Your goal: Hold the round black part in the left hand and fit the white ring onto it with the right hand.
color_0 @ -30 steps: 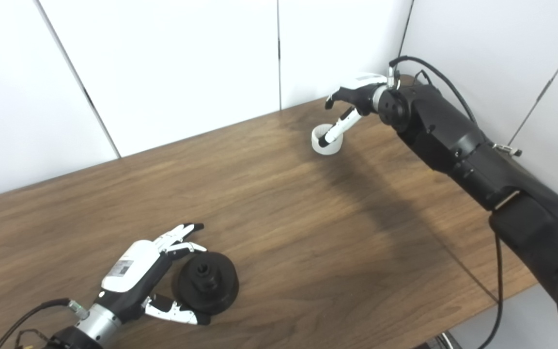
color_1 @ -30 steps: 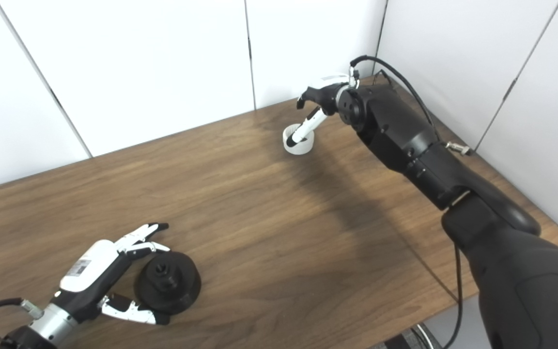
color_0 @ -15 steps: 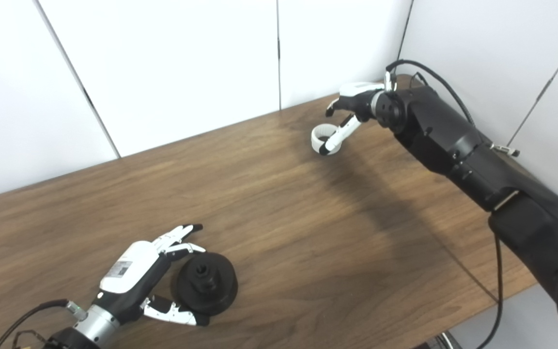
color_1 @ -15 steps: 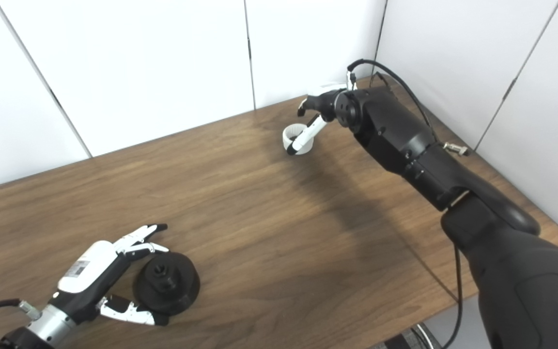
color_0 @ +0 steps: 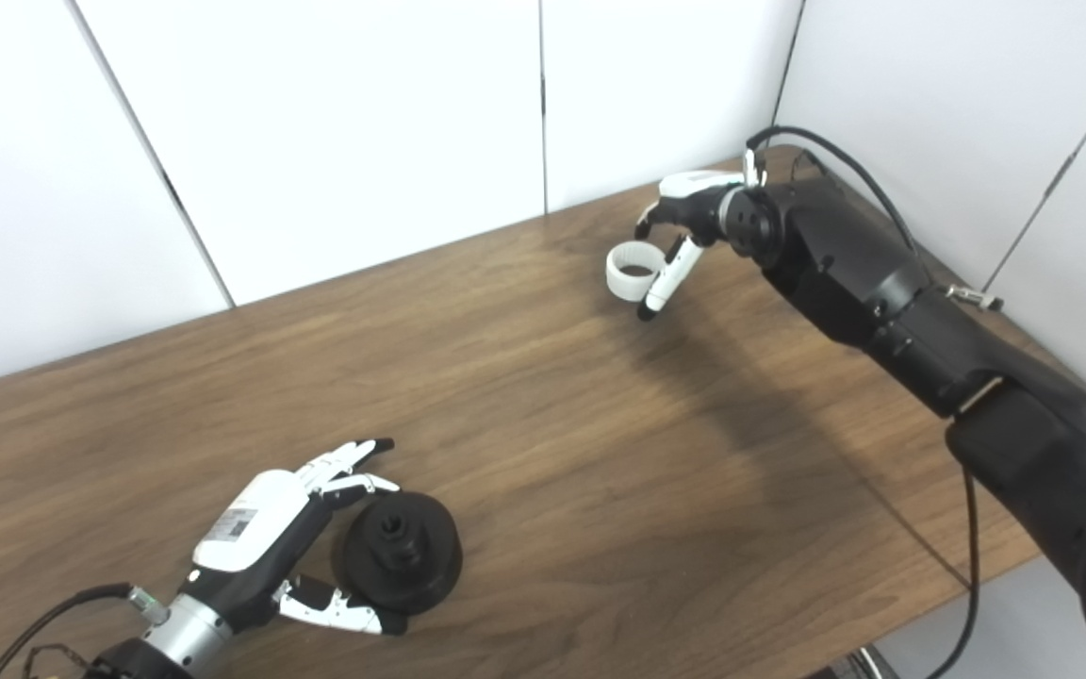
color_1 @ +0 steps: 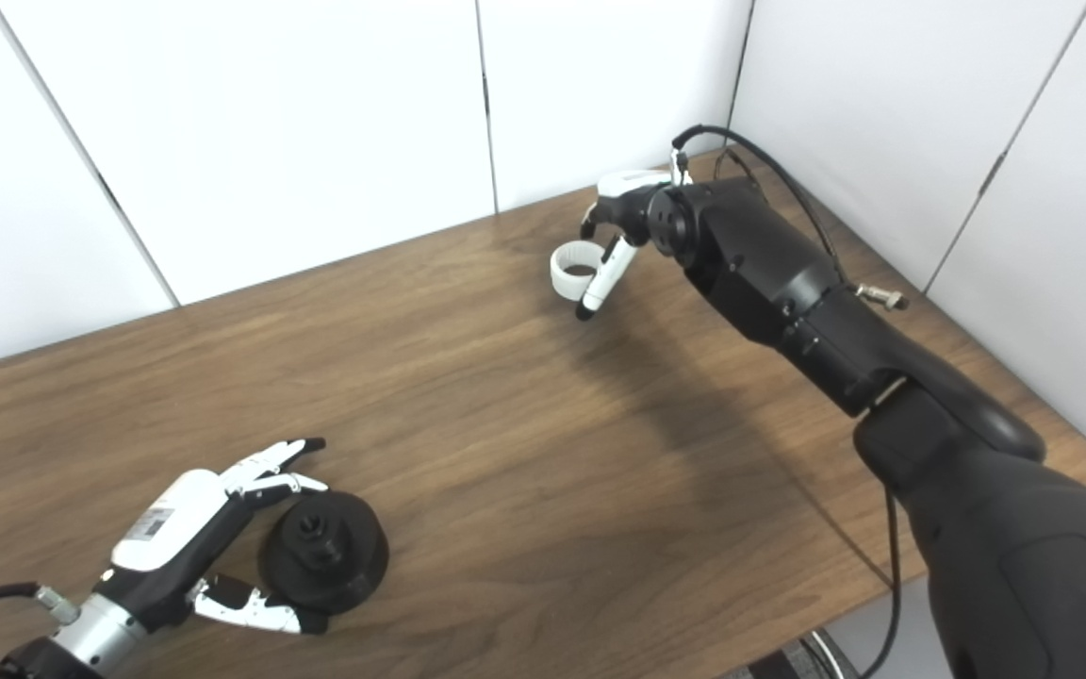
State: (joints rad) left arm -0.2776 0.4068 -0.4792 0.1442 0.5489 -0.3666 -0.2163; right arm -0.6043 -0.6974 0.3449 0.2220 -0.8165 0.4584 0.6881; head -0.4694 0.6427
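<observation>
- The white ring [color_0: 629,270] rests on the table at the far right, by the open right hand [color_0: 684,212]; it is not gripped yet.
- The round black part [color_0: 400,555] rests near the front, cupped loosely by the left hand [color_0: 271,542].
- Wooden surface [color_0: 543,424], white panel walls [color_0: 336,123].

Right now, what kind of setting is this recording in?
Most likely a lab or test booth for robot data collection. A bare wooden table stands in a corner of plain white wall panels, holding only the black part and the white ring, with cables hanging off the arm.
</observation>
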